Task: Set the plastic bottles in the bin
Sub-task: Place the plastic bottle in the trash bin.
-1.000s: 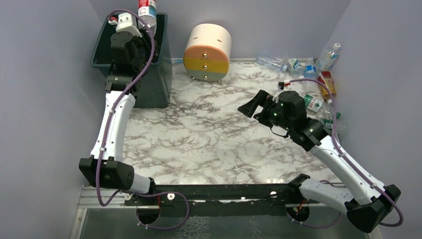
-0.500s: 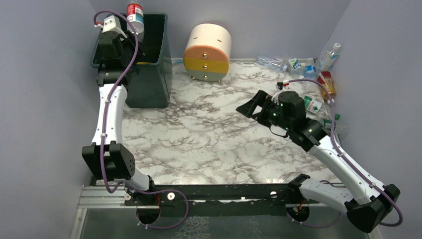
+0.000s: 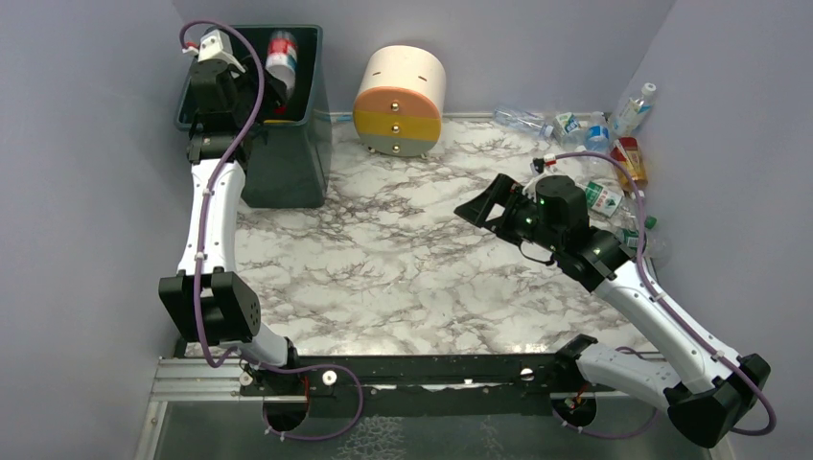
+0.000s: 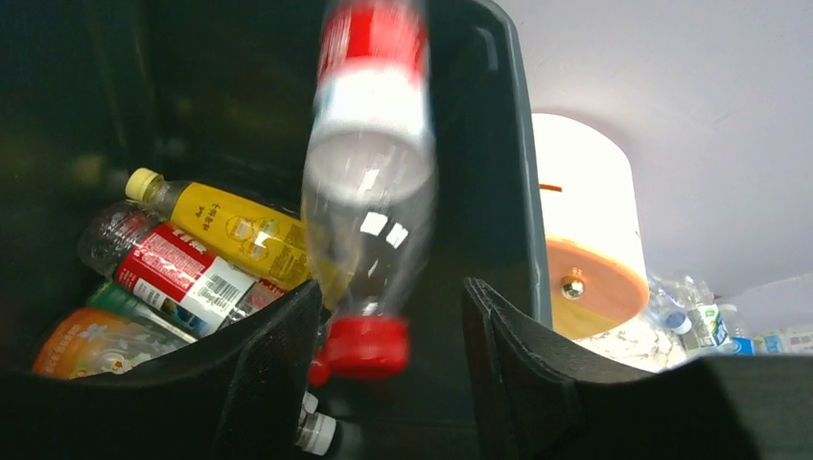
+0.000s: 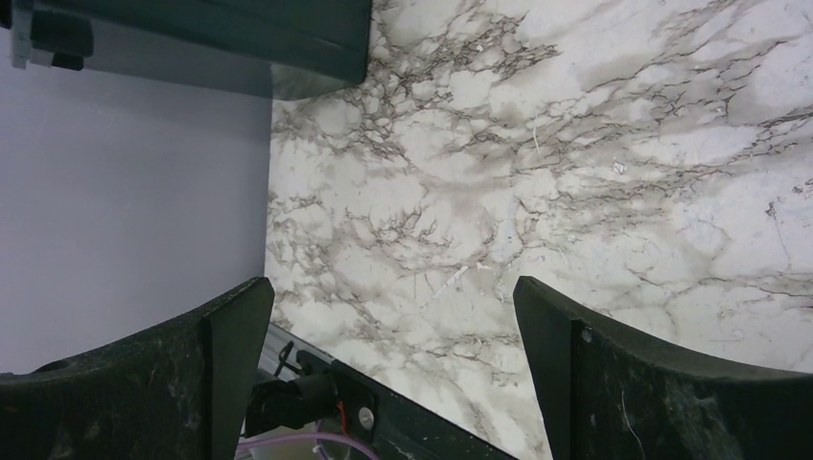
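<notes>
The dark green bin [image 3: 299, 144] stands at the back left. My left gripper [image 3: 261, 84] hangs over its opening with jaws apart. A clear bottle with a red label and red cap [image 3: 281, 56] is in the bin's mouth. In the left wrist view this bottle [image 4: 369, 192] is blurred, cap down, loose between my open fingers [image 4: 278, 355]. Below it lie a yellow bottle [image 4: 240, 230], a red-labelled bottle [image 4: 177, 273] and an orange one [image 4: 86, 345]. Several more bottles [image 3: 599, 134] lie at the back right. My right gripper [image 3: 482, 206] is open and empty over the table.
A round cream, yellow and grey drawer unit [image 3: 400, 88] stands right of the bin and also shows in the left wrist view [image 4: 585, 240]. Grey walls close the left, back and right. The right wrist view shows marble table [image 5: 537, 172] and the bin's base [image 5: 240, 29].
My left arm swung left over the bin with the red-labelled bottle. The bottle has left the jaws and dropped lower into the bin. The right arm has hardly moved.
</notes>
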`<action>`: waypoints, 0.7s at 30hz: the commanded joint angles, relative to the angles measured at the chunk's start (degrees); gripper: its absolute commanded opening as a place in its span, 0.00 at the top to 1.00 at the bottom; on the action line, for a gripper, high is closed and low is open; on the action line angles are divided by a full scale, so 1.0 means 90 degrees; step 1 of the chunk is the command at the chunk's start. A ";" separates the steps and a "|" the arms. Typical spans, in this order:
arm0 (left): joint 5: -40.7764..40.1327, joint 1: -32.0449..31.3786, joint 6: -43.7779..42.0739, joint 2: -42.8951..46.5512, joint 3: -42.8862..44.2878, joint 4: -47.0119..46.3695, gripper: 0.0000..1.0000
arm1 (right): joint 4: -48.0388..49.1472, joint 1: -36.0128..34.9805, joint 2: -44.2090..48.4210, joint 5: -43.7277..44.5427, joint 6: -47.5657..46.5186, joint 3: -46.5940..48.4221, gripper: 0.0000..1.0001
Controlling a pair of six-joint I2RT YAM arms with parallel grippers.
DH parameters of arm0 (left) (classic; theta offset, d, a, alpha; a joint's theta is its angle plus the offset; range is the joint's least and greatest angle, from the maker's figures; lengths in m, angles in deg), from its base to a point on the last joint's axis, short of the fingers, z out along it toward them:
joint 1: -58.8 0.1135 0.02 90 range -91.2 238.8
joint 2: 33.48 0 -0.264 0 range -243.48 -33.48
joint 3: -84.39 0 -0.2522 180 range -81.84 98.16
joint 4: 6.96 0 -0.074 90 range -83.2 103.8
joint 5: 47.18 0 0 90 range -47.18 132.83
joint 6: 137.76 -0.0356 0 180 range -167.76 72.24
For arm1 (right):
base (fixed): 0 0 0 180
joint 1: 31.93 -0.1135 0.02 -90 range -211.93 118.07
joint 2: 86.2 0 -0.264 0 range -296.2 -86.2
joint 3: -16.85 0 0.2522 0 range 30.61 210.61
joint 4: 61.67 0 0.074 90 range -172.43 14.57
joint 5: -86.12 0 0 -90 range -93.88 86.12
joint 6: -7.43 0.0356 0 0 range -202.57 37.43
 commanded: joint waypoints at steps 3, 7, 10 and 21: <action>0.0112 0.0069 -0.0007 0.0052 0.0456 -0.0028 0.34 | 0.0172 -0.0026 -0.0049 -0.0122 -0.0001 0.0005 0.01; 0.0260 0.0080 -0.0040 0.0096 0.0551 0.0087 0.30 | 0.0098 -0.0026 -0.0058 -0.0038 0.0007 0.0018 0.01; 0.0521 0.0078 0.0006 0.0242 0.0603 0.0090 0.26 | -0.0028 -0.0026 -0.0061 0.0090 0.0001 0.0029 0.01; 0.2499 -0.0382 0.0231 0.0658 0.0393 -0.0017 0.01 | -0.0536 -0.0023 -0.0101 0.1034 0.0252 -0.0035 0.01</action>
